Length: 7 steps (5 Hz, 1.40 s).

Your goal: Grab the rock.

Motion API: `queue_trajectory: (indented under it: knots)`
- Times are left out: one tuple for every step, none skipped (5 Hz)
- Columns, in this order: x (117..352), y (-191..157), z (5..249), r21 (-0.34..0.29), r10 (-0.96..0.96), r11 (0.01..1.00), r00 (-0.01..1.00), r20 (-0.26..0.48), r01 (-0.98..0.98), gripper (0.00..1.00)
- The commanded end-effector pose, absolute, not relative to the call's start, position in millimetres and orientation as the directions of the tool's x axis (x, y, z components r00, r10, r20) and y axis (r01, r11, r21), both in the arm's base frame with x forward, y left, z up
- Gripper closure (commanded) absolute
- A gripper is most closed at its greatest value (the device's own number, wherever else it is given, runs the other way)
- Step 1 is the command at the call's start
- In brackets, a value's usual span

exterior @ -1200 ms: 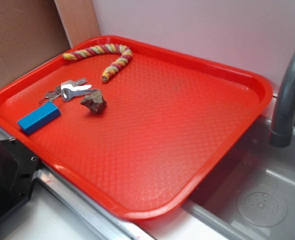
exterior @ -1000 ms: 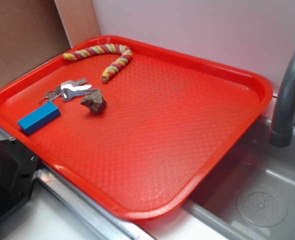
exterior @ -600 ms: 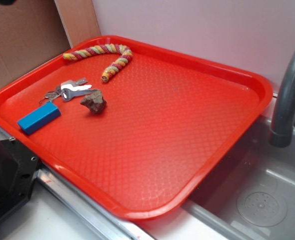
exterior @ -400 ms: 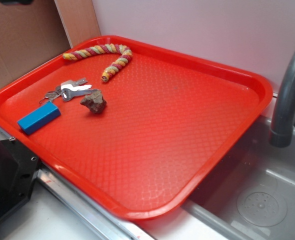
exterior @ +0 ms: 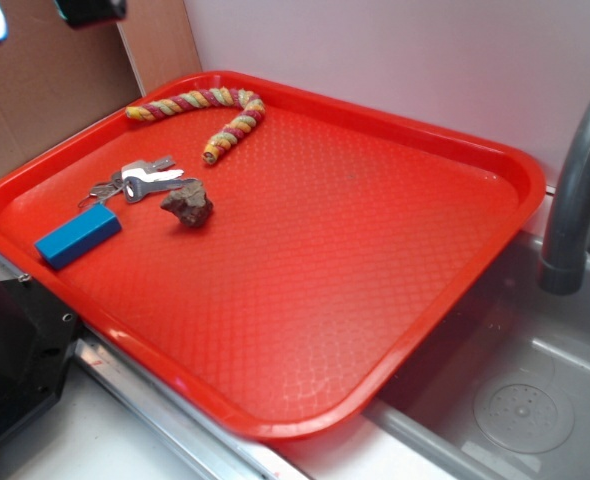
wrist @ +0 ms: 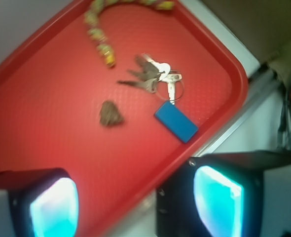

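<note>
Gripper [wrist: 135, 197] sits high above the red tray [wrist: 32, 54], its two lit fingers [wrist: 54, 207] set wide apart at the bottom edge of the wrist view with nothing between them, so it is open and empty. In the exterior view only a dark corner of it shows at the top left, well apart from everything on the tray. That height gives the wrist camera a full look at the cluster of things below, which suits an approach not yet committed to.

From the gripper, the rock [wrist: 111, 114] lies toward 12 o'clock in the wrist view, resting on the bare tray floor. It stands alone: the silver keys [wrist: 153, 76] are near it at its 1 o'clock, the blue block [wrist: 176, 122] near at its 3 o'clock, neither touching it. The striped rope toy [wrist: 102, 37] curls further off at 12 o'clock, by the tray's far rim.

In the exterior view the rock [exterior: 187, 205] sits in the tray's left part, with the keys [exterior: 140, 180] at its 10 o'clock and the block [exterior: 78, 236] at its 8 o'clock. The gap around the rock looks wide enough for open fingers to straddle it, though the keys' side is the tighter one. A grey faucet [exterior: 575, 190] rises over the sink at 3 o'clock, clear of any likely path.
</note>
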<state>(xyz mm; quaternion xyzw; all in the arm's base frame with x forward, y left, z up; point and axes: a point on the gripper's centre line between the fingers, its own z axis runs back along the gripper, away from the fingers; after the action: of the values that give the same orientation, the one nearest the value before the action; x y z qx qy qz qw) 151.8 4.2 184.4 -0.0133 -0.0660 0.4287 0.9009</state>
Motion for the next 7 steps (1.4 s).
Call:
queue_trajectory:
  knots:
    - [193, 21, 138, -0.115, 0.899, 0.435, 0.422, 0.118, -0.893, 0.00]
    - [207, 18, 102, -0.108, 0.892, 0.449, 0.438, 0.110, -0.887, 0.00]
    - [210, 15, 74, -0.087, 0.873, 0.484, 0.473, 0.120, -0.871, 0.00]
    - [208, 8, 47, -0.057, 0.845, 0.531, 0.522, 0.116, -0.846, 0.00]
    - [212, 6, 25, -0.018, 0.827, 0.556, 0.551, 0.108, -0.831, 0.00]
    - [218, 6, 14, -0.028, 0.828, 0.557, 0.552, 0.099, -0.830, 0.00]
    - [218, 9, 16, -0.045, 0.842, 0.536, 0.530, 0.105, -0.843, 1.00]
